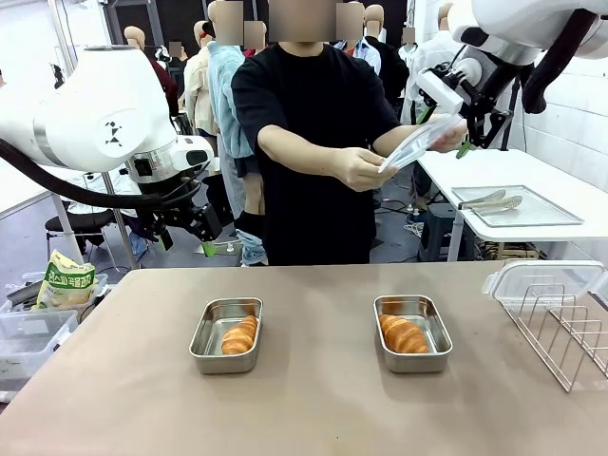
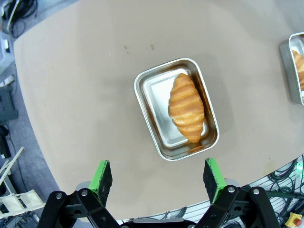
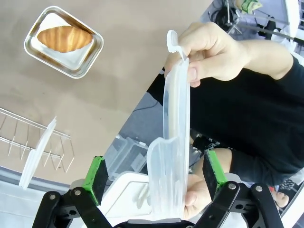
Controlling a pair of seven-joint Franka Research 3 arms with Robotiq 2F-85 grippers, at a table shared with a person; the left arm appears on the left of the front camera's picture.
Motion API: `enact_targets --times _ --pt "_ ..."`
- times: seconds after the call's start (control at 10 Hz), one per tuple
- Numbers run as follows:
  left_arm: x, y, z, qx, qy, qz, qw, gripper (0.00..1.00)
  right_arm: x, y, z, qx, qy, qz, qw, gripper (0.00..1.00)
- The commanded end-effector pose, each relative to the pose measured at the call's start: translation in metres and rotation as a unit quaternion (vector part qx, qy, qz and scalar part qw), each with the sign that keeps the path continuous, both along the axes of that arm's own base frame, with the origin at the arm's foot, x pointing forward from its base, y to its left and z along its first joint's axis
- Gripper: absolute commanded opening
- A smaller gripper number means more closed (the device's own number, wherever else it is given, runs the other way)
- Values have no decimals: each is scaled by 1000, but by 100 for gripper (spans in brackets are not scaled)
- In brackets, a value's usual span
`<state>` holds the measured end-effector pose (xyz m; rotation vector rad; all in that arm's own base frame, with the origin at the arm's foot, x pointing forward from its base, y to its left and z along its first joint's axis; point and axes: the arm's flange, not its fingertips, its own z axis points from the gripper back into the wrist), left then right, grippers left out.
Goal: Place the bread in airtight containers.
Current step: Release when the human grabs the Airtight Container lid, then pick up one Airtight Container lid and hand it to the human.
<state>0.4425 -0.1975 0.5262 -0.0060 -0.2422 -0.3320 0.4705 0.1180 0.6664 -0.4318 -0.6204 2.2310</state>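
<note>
We are hovering the left gripper [image 2: 156, 168], jaws apart, directly over the left tin [image 2: 154, 95], where 1 croissant [image 2: 186, 107] is lying lengthwise. Rightward, the right gripper [image 3: 154, 173] is standing spread around the clear lid [image 3: 175, 118], which the person's hand [image 3: 213, 50] is pinching edgewise along our fingers. The other croissant [image 1: 403, 333] is lying in the right tin [image 1: 427, 312] below.

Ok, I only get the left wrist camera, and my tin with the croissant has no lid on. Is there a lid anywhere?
Observer: Yes. The person is holding a clear lid in both hands, high above the far side of the table.
Operator: Is the other robot hand grabbing it?
Observer: No. The right gripper is open, and the lid stands between its green pads.
</note>
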Motion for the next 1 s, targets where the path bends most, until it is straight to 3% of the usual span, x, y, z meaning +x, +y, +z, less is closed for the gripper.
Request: enact_targets --times 0.0,0.9 --pt "0 0 1 9 -2 11 1000 100 -2 -2 1 5 0 -3 1000 100" --pt "0 0 1 9 -2 11 1000 100 0 -2 1 0 -1 -3 1000 100"
